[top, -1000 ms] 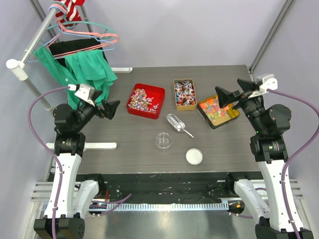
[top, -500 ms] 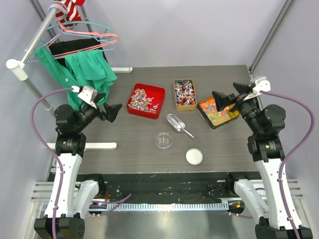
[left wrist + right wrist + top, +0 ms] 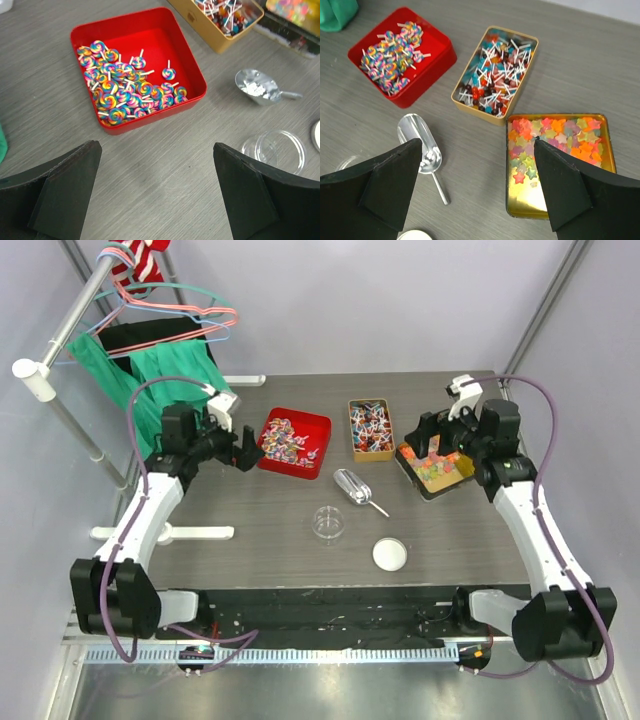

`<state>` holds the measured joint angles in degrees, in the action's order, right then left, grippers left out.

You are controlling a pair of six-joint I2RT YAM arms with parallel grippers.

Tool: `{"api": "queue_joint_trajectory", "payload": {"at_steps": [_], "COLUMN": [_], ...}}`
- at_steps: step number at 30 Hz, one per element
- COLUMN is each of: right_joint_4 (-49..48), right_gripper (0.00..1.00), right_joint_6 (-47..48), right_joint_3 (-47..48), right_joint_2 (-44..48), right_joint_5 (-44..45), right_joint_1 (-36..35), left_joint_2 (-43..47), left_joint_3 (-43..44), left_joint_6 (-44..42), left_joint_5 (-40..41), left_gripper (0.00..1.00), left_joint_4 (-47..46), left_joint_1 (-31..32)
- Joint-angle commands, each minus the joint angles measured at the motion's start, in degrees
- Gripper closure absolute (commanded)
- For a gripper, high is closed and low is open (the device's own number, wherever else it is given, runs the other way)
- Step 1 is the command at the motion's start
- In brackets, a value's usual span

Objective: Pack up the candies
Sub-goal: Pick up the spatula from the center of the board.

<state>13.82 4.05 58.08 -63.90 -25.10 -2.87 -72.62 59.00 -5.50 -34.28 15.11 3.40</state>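
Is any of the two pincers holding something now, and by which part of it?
Nothing is held. The left pincer and the right pincer both stand open and empty.

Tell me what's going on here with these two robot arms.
Nothing is held yet. The left arm's fingers hover open beside the red tray of swirl lollipops. The right arm's fingers hang open over the gold tin of star sweets. The scoop, clear cup and white lid lie untouched mid-table.

Bright, even light falls from overhead; shadows on the tabletop [image 3: 270,515] are faint, the metal scoop [image 3: 256,86] glints, and everything stays sharp.
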Motion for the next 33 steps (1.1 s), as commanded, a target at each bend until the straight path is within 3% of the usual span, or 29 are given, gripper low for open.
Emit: {"api": "queue_joint_trajectory", "payload": {"at_steps": [1,10,11,13,19,24,33], "right_joint_4": [3.4,7.36,7.1,6.31,2.26,-0.54,-6.88], "right_gripper": [0.02,0.13,0.25,0.32,0.33,0.34,0.36], "right_joint_6": [4.03,15.71,16.85,17.91,23.19,21.97,19.33], "right_joint_3": [3.0,-0.43,-1.39,-2.71,-8.77,-11.67,-13.08], "right_joint_2": [-3.33,-8.87,-9.83,-10.8,-12.39,-15.11,-20.65], "right_joint_5": [-1.09,6.55,7.08,6.65,4.81,0.85,4.8], "right_joint_1": [-0.46,-11.88,-12.5,-12.86,-12.77,-12.95,-14.7], "left_joint_2": [-0.5,-7.62,-7.8,-8.15,-8.06,-9.64,-11.75], "left_joint_3": [-0.1,-1.52,-1.61,-2.14,-4.07,-3.72,-3.98], "left_joint_6": [-4.34,-4.96,-4.79,-4.7,-4.17,-4.17,-2.41], "left_joint_5": [6.14,9.14,8.88,8.27,6.6,8.7,12.48], "left_gripper": [0.0,0.0,0.0,0.0,0.0,0.0,0.0], "left_joint_4": [-3.05,-6.5,-6.85,-7.2,-8.87,-9.93,-13.18], "left_joint_1": [4.85,7.85,7.85,7.76,7.85,7.85,7.85]}}
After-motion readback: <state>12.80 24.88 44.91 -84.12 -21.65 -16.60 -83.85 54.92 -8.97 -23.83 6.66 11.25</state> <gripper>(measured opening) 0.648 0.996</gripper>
